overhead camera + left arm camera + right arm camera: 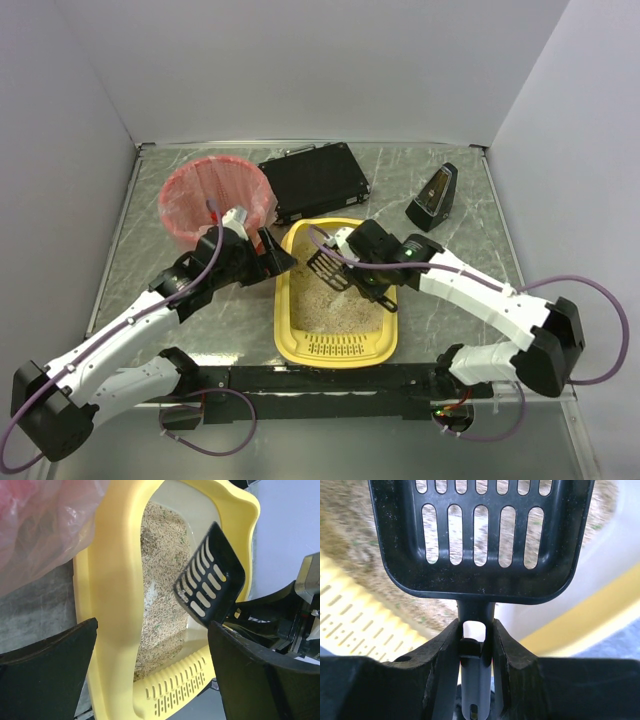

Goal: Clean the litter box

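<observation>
Nearest the arm bases, the litter box (pixel 338 347) lay on the bench (pixel 470 215) with its slotted strip toward me and beige litter spread through its middle. Over that litter hung a black slotted scoop (pixel 325 266), its handle pinched between the right fingers (pixel 442 665), apparently ready to sift. Just left, the left fingers (pixel 50 675) stood spread about the box's left rim, gripping nothing, probably to steady it. Farther back on the left stood a pink-lined bin (pixel 215 200), presumably for the waste, with a black case (pixel 315 180) beside it.

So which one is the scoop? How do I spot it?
Find the big yellow litter box in the middle of the table. Just above its sand, the right arm's fingers hold the scoop. It's the only black thing full of long slots.
</observation>
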Robot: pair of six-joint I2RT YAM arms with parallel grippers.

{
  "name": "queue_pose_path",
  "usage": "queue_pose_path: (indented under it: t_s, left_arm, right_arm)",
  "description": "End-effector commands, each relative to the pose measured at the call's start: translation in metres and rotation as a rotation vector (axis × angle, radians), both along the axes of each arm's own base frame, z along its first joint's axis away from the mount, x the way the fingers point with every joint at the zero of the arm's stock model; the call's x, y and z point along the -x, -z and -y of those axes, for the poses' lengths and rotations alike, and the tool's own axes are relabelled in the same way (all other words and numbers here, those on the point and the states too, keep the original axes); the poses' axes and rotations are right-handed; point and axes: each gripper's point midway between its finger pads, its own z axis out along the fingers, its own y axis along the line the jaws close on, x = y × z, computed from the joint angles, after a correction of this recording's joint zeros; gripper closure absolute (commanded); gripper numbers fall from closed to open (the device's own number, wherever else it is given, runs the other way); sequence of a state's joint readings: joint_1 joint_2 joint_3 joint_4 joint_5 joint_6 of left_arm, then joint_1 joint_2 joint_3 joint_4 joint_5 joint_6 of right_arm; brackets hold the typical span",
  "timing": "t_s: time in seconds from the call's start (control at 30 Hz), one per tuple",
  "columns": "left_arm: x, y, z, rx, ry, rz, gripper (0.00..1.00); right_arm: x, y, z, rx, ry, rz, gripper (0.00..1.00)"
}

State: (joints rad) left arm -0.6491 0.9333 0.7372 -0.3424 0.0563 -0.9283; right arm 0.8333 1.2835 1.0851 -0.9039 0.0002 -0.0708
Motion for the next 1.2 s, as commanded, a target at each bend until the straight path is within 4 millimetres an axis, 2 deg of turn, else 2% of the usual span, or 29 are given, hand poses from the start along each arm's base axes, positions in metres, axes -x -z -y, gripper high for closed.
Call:
queue_pose_path:
  t_s: [0.0,0.2,0.33,0.37,0.4,0.47,0.5,0.57,0.77,0.9,0.93,0.97,1.07,1.13,1.17]
  left_arm:
    - [-0.003,-0.028,0.010,0.046,0.037,0.064,0.03]
    - [-0.004,-0.045,0.029,0.108,0.105,0.089,0.01]
    - [-0.006,-0.064,0.048,0.136,0.137,0.112,0.01]
    - [-0.011,-0.057,0.053,0.109,0.130,0.098,0.02]
    - [-0.010,-0.065,0.060,0.104,0.145,0.107,0.05]
    - [-0.016,-0.051,0.064,0.037,0.135,0.078,0.07]
    - [-0.015,-0.055,0.070,0.031,0.152,0.084,0.10]
    - [-0.015,-0.043,0.074,-0.018,0.167,0.057,0.12]
    - [-0.012,-0.044,0.089,-0.028,0.205,0.070,0.26]
    - [-0.011,-0.042,0.089,-0.049,0.214,0.067,0.28]
    - [-0.010,-0.044,0.091,-0.040,0.221,0.070,0.33]
    - [-0.008,-0.047,0.094,-0.021,0.238,0.077,0.44]
    - [0.001,-0.057,0.106,0.068,0.303,0.091,0.63]
    - [0.006,-0.060,0.114,0.124,0.332,0.091,0.72]
    - [0.009,-0.059,0.116,0.138,0.349,0.085,0.84]
  right_arm:
    - [-0.014,-0.014,0.006,-0.028,0.017,0.133,1.00]
    - [-0.017,-0.031,-0.002,-0.122,0.052,0.179,1.00]
    - [-0.002,-0.046,-0.018,-0.200,0.059,0.088,1.00]
    - [0.002,-0.046,-0.021,-0.202,0.045,0.081,1.00]
    - [0.004,-0.047,-0.021,-0.202,0.031,0.084,1.00]
    - [0.008,-0.046,-0.019,-0.195,0.026,0.081,1.00]
    - [0.009,-0.047,-0.017,-0.190,0.031,0.080,1.00]
    - [0.013,-0.048,-0.014,-0.187,0.034,0.071,1.00]
    - [0.027,-0.063,-0.009,-0.242,0.004,0.065,1.00]
    - [0.039,-0.075,-0.011,-0.298,-0.045,0.053,1.00]
    - [0.040,-0.077,-0.010,-0.303,-0.047,0.059,1.00]
    - [0.040,-0.078,-0.009,-0.305,-0.044,0.059,1.00]
    - [0.040,-0.078,-0.012,-0.314,-0.050,0.065,1.00]
    - [0.036,-0.078,-0.014,-0.329,-0.035,0.078,1.00]
    - [0.035,-0.079,-0.014,-0.334,-0.025,0.084,0.97]
